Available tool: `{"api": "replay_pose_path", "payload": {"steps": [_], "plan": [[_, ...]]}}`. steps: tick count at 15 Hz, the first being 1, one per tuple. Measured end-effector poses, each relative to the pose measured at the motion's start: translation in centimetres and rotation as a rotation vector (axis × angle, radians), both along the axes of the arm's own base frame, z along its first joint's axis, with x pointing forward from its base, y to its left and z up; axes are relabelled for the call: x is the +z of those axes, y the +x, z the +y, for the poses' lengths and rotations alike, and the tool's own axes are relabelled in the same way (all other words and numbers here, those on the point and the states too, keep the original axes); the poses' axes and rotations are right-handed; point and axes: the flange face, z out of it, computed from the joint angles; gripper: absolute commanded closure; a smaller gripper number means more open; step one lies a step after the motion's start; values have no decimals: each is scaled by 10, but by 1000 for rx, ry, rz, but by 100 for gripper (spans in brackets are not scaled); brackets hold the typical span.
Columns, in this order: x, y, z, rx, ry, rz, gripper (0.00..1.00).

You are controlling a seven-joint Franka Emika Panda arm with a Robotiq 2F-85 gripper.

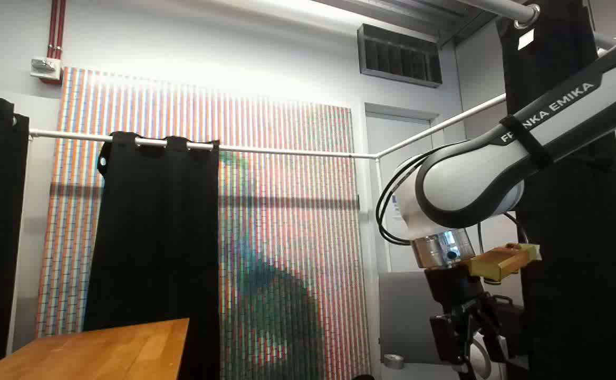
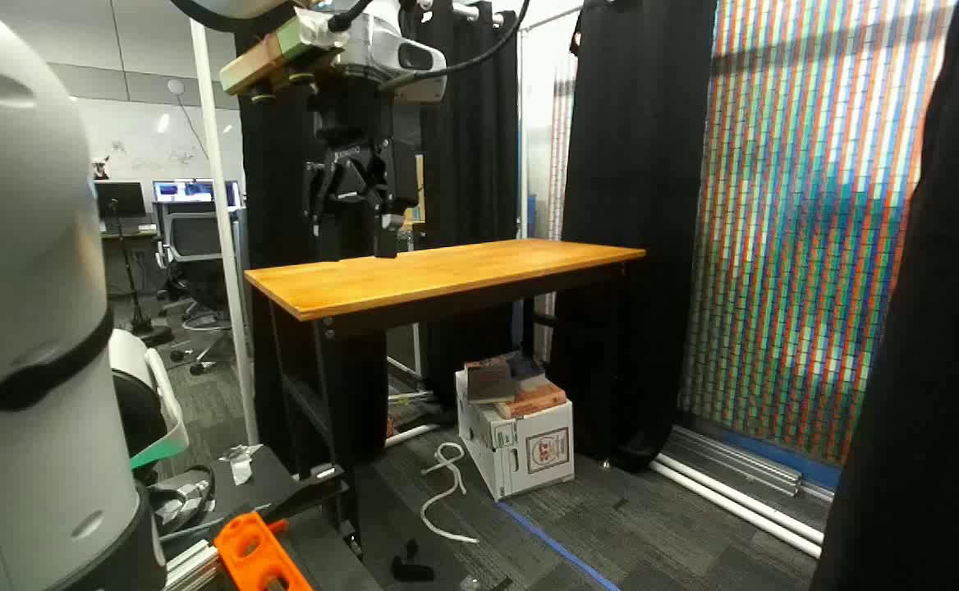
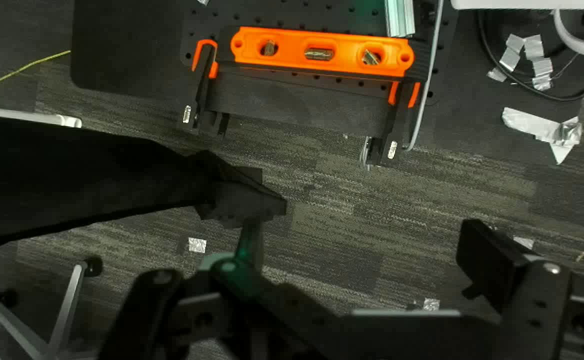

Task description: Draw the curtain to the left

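Note:
Black curtains hang from white rails in both exterior views. In an exterior view one black curtain hangs at the middle left, and another black curtain hangs behind the arm at the right. My gripper points down in front of that right curtain. In an exterior view the gripper has its two fingers apart, with a black curtain behind it. In the wrist view the gripper is open with only floor between its fingers. A black curtain reaches its left finger; I cannot tell whether they touch.
A wooden table stands to one side of the gripper. A white box with books stands on the floor under it. An orange level lies on the robot's base. White poles and rails frame the area.

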Motion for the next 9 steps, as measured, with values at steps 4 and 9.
{"api": "replay_pose_path", "payload": {"steps": [4,9], "plan": [[0,0,0,0,0,0,0],[0,0,-1,7,-9,-1,0]]}}
